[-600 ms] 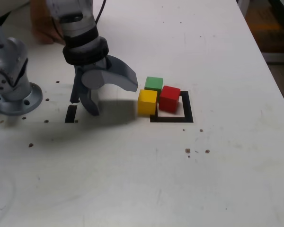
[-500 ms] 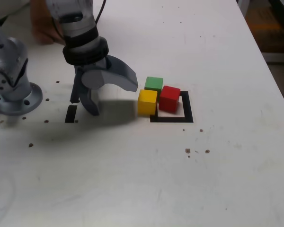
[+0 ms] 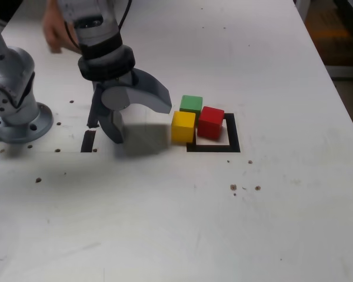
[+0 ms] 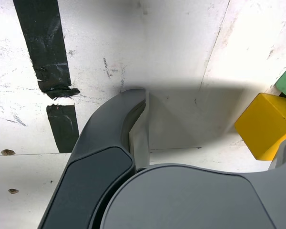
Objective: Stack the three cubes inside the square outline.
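Clock directions as read in the exterior view, twelve at its top. Surface (image 3: 165, 217): one, pale, marked with small brown spots, several scattered in the foreground. Square outline (image 3: 215, 148): one, black tape with white centre, placed just past the spots at the five o'clock side; its near and three o'clock borders are seen, the rest being partly covered by cubes. Yellow cube (image 3: 183, 128): one, placed at the outline's nine o'clock side, its border there partly hidden. Red cube (image 3: 210, 123): one, seen within the outline toward eleven o'clock, just beside the yellow cube at its three o'clock. Green cube (image 3: 192, 104): one, set behind the other two, toward the outline's ten to eleven o'clock; whether it is touched by them cannot be told. Short black strips (image 4: 43, 43): two, laid nearly end to end, well apart from the outline at its nine o'clock. Claw (image 3: 142, 124): one, grey, spread wide, nothing held; one fingertip is brought near the yellow cube at the cube's ten o'clock, contact not readable. Arm base (image 3: 17, 126): one, grey, mounted at nine o'clock. Arm (image 3: 97, 32): one, grey with black bands, extended above the claw toward eleven o'clock. Hand (image 3: 59, 32): one, a person's, partly covered by the arm, at the far side toward ten to eleven o'clock.
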Robot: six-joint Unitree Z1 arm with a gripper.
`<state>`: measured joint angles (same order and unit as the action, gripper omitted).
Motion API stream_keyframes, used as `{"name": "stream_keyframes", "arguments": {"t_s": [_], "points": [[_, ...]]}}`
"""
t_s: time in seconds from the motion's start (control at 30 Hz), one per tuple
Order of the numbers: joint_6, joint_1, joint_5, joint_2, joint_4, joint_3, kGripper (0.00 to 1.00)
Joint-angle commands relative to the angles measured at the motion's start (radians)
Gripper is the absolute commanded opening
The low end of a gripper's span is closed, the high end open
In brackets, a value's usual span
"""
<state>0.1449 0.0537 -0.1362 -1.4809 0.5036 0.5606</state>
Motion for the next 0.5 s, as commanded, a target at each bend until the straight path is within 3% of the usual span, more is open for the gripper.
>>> {"name": "stream_keyframes", "arguments": {"t_s": [0.0,0.47], "points": [[-0.002,-0.004,0.009,-0.026,0.013,-0.038,1.00],[-0.004,-0.017,0.076,-0.044,0.056,0.031,0.99]]}}
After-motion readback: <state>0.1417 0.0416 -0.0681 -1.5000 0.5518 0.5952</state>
